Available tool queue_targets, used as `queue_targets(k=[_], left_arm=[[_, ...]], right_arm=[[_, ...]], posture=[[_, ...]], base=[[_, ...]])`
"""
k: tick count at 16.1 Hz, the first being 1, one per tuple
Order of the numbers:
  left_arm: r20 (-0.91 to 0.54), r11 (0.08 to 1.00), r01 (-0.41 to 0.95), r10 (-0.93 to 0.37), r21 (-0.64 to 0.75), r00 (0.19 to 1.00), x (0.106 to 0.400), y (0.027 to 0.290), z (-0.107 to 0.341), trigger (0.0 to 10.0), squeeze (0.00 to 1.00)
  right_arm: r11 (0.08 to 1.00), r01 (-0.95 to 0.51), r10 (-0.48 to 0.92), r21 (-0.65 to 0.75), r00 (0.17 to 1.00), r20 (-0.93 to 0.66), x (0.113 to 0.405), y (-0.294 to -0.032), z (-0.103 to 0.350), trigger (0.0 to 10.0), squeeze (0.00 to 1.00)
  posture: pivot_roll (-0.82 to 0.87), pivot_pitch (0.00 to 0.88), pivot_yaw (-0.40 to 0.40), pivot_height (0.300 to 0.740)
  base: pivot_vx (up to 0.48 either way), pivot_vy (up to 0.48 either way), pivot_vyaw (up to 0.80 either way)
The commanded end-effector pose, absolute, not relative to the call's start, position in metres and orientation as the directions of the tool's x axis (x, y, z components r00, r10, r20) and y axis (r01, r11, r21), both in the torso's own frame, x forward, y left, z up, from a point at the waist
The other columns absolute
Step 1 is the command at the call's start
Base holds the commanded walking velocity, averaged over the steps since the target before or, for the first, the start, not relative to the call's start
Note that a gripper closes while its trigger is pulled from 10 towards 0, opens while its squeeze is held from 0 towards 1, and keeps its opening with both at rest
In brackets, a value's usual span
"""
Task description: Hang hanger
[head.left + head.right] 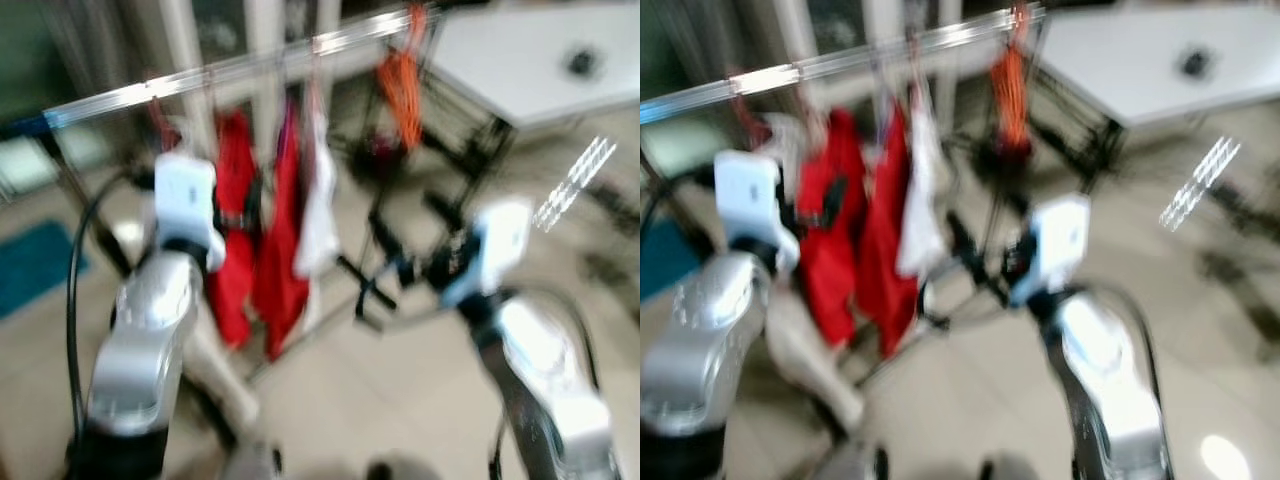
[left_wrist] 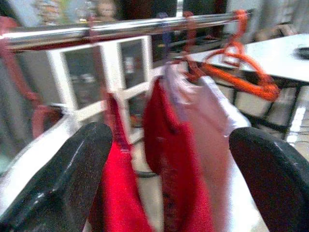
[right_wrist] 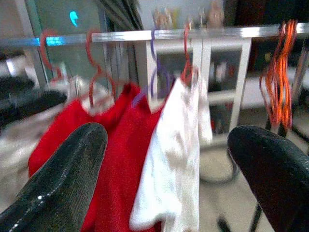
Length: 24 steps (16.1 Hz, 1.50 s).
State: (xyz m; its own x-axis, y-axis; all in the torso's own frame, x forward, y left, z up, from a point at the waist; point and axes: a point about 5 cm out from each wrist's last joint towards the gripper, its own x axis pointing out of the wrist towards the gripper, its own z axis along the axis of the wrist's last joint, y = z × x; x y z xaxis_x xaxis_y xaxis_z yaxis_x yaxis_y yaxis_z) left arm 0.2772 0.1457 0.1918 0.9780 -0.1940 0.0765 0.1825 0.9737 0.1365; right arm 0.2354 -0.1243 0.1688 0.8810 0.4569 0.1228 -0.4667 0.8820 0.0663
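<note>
Nearest us are both silver arms, raised in front w/ forearms angled up toward the rack; head views are badly blurred. Our left gripper (image 2: 169, 183) sits up by the rail, fingers (image 2: 63, 183) spread wide w/ nothing between them. Our right gripper (image 3: 166, 179) is held further right and a bit lower, fingers (image 3: 270, 169) also spread apart, nothing pinched (both wrist cams look straight at the clothes).

Past the grippers hangs the laundry: two red garments (image 1: 280, 240) side by side, then a white garment (image 3: 174, 159) just beside them on the right, touching the red. Each hangs from a red or purple hanger hook (image 3: 99, 72) over the silver rail (image 1: 240, 68), which runs tilted across the head view, higher at the right. A pale cloth (image 3: 19, 130) hangs at the left end of the row.

Well apart along the rail, toward its right end, hang the orange hangers (image 1: 402, 85), bunched together, no clothes on them.

Behind: white-framed glass door (image 3: 217, 82), a white table (image 1: 540, 60) at right, tiled floor (image 1: 350, 400), teal mat (image 1: 30, 265) at left.
</note>
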Motion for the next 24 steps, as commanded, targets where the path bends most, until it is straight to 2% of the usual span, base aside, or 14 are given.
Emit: queue_targets(k=[1, 5, 8, 12, 13, 18, 20, 24], left_arm=[[0.11, 0.963, 0.209, -0.229, 0.168, 0.967, 0.273, 0.14, 0.198, 10.0, 0.0], [0.133, 0.958, 0.227, -0.252, 0.176, 0.959, 0.277, 0.135, 0.205, 10.0, 0.0], [0.142, 0.963, 0.209, -0.233, 0.168, 0.962, 0.278, 0.138, 0.207, 10.0, 0.0], [0.141, 0.967, 0.196, -0.219, 0.161, 0.965, 0.276, 0.142, 0.207, 10.0, 0.0], [0.144, 0.97, 0.182, -0.205, 0.159, 0.968, 0.274, 0.144, 0.207, 10.0, 0.0], [0.142, 0.971, 0.182, -0.204, 0.154, 0.969, 0.261, 0.147, 0.207, 10.0, 0.0], [0.166, 0.973, 0.193, -0.212, 0.125, 0.963, 0.258, 0.145, 0.209, 10.0, 0.0], [0.184, 0.975, 0.189, -0.208, 0.116, 0.961, 0.261, 0.143, 0.213, 10.0, 0.0]], right_arm=[[0.882, -0.469, 0.457, 0.046, 0.875, 0.159, 0.234, -0.123, 0.179, 10.0, 0.0], [0.899, -0.432, 0.418, 0.068, 0.895, 0.155, 0.237, -0.125, 0.18, 10.0, 0.0], [0.901, -0.43, 0.418, 0.055, 0.896, 0.15, 0.238, -0.127, 0.181, 10.0, 0.0], [0.899, -0.435, 0.425, 0.048, 0.894, 0.144, 0.237, -0.126, 0.179, 10.0, 0.0], [0.88, -0.474, 0.473, -0.03, 0.87, 0.14, 0.235, -0.121, 0.18, 10.0, 0.0], [0.818, -0.567, 0.575, -0.096, 0.81, 0.118, 0.228, -0.113, 0.18, 10.0, 0.0], [0.829, -0.557, 0.558, -0.047, 0.82, 0.13, 0.229, -0.115, 0.18, 10.0, 0.0], [0.827, -0.56, 0.559, -0.034, 0.817, 0.142, 0.228, -0.115, 0.18, 10.0, 0.0]], posture=[[0.01, 0.09, -0.021, 0.74], [0.0, 0.091, -0.018, 0.74], [0.0, 0.094, -0.019, 0.74], [0.01, 0.097, -0.02, 0.74], [0.01, 0.098, -0.021, 0.74], [0.0, 0.099, -0.026, 0.74], [0.01, 0.095, -0.029, 0.74], [0.01, 0.087, -0.024, 0.74]], base=[[0.0, 0.0, 0.0], [0.0, 0.0, 0.0], [0.263, 0.0, -0.63], [0.27, 0.0, 0.0], [0.27, 0.0, 0.0], [0.26, 0.0, 0.8], [0.0, 0.0, 0.0], [0.0, 0.0, 0.0]])
